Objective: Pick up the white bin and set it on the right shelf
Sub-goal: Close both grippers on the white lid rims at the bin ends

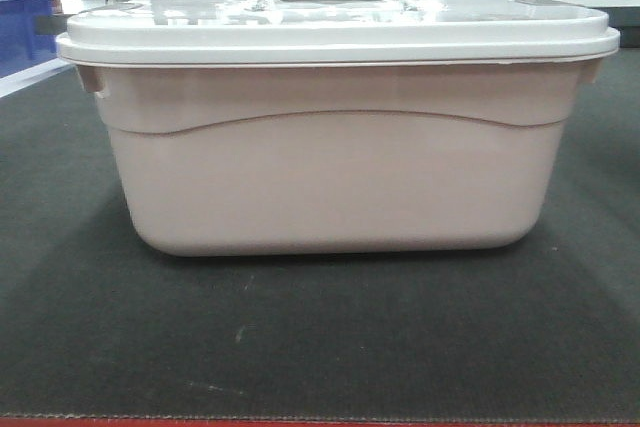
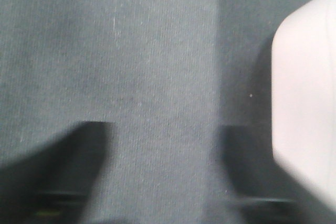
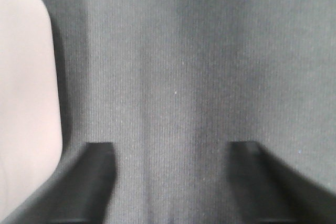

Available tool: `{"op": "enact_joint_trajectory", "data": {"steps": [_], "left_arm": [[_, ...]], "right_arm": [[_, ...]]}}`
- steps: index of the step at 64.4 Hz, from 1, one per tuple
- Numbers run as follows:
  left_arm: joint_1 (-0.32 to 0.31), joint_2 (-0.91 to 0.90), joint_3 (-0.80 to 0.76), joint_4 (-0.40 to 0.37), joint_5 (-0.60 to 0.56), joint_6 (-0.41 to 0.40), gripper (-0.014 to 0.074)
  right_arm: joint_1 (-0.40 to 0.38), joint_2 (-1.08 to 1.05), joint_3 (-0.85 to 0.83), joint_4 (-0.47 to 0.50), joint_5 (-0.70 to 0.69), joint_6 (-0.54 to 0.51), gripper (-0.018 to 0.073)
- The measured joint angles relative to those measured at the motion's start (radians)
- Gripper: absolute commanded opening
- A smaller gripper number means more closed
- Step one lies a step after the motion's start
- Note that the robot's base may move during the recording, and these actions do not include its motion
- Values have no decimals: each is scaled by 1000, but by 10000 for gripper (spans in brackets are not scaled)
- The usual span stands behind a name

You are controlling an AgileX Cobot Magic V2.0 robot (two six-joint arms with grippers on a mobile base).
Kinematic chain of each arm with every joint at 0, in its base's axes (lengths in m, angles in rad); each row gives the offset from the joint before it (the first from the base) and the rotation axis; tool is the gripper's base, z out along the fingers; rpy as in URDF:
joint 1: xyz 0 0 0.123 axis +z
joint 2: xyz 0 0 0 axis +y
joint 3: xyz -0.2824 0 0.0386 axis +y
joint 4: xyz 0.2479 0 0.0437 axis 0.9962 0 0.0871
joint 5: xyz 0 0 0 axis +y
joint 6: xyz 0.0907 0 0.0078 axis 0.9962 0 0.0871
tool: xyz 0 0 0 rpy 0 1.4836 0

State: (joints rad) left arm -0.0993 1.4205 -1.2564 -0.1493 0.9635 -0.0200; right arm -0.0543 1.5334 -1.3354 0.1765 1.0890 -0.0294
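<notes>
Pale pinkish plastic, the white bin (image 1: 330,177) stands upright on the dark mat (image 1: 320,347), and its white lid (image 1: 330,32) is closed on top. To the left of the bin and further back, a blue bin (image 1: 25,32) is partly visible. The left gripper (image 2: 165,182) hangs near the left side of the bin, its jaws spread wide, holding nothing. The right gripper (image 3: 176,182) is near the right side of the bin, also wide apart and empty.

Left claw (image 2: 165,182) points down, its two dark fingers (image 2: 79,177) spread wide apart and blurred. Right claw (image 3: 176,182) points down likewise, both fingers (image 3: 89,182) parted just as wide.
</notes>
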Motion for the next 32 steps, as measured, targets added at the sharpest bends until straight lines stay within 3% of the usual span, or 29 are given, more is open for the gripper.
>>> {"op": "enact_joint_trajectory", "data": {"steps": [11,22,32], "left_arm": [[0,0,0,-19,4,2,526],[0,0,-2,-87,23,2,493],[68,2,-67,-262,75,20,493]], "right_arm": [[0,0,0,16,0,0,629],[0,2,-17,20,3,-9,629],[0,2,-138,77,44,-35,629]]}}
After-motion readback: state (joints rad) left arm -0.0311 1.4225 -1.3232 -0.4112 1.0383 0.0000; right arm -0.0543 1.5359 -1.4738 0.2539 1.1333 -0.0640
